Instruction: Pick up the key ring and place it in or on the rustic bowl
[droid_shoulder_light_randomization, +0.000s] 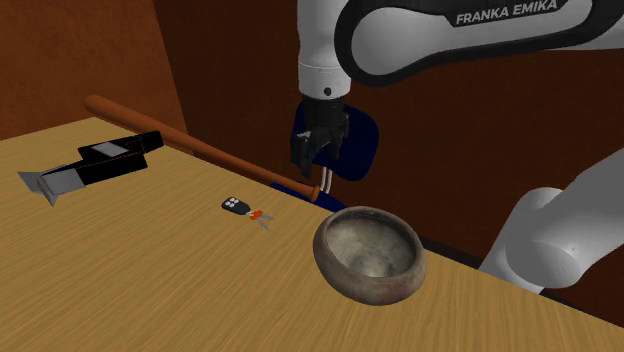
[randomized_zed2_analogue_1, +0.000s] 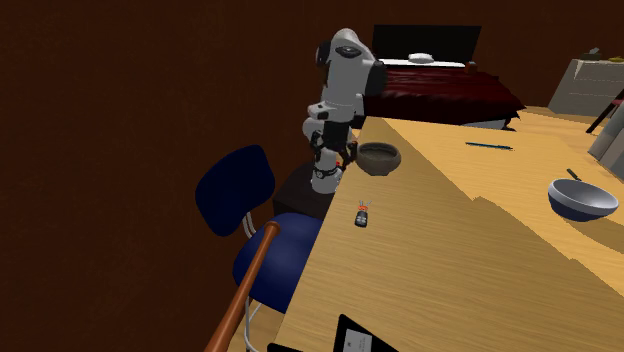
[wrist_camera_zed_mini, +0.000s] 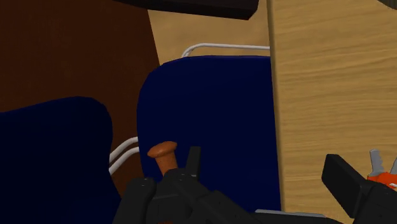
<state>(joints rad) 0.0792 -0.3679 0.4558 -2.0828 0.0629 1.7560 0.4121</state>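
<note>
**Shoulder view.** A wooden table (droid_shoulder_light_randomization: 150, 290) is recorded.
- The key ring (droid_shoulder_light_randomization: 245, 209), a black fob with red and silver keys, is laid flat on the tabletop. It sits between a wooden baseball bat (droid_shoulder_light_randomization: 190, 145) and the rustic bowl (droid_shoulder_light_randomization: 368, 256), apart from both.
- The bowl, grey-brown and upright, is set toward this view's right of the key ring.
- The bat is stretched along the table's far edge.
- A black and white tool (droid_shoulder_light_randomization: 95, 165) is placed at this view's left.
- The gripper (droid_shoulder_light_randomization: 316, 152) is hung above the far edge by the bat's knob end, pointed downward, in front of a dark blue chair (droid_shoulder_light_randomization: 362, 150).
- The white arm (droid_shoulder_light_randomization: 420, 40) is brought in from the upper right.

**Second exterior view.** Listed here and not in the other views:
- A bed (randomized_zed2_analogue_1: 440, 80) with a dark red cover.
- A blue bowl (randomized_zed2_analogue_1: 582, 200).
- A pen (randomized_zed2_analogue_1: 490, 146) on the tabletop.

The arm is seen folded, with its upper joint raised high. Its forearm is dropped nearly straight down to the gripper (randomized_zed2_analogue_1: 322, 182) at the table's edge, over the chair. The key ring (randomized_zed2_analogue_1: 361, 215) is seen near that edge, with the rustic bowl (randomized_zed2_analogue_1: 379, 157) farther along.

**Wrist view.** The fingers (wrist_camera_zed_mini: 193, 162) are held well apart and nothing is grasped. The gripper (wrist_camera_zed_mini: 270, 178) is poised over the chair's seat, where the table's edge runs. The bat's knob is found just beside one finger. The key ring (wrist_camera_zed_mini: 382, 172) is glimpsed on the table by the other finger, outside the gap.
</note>
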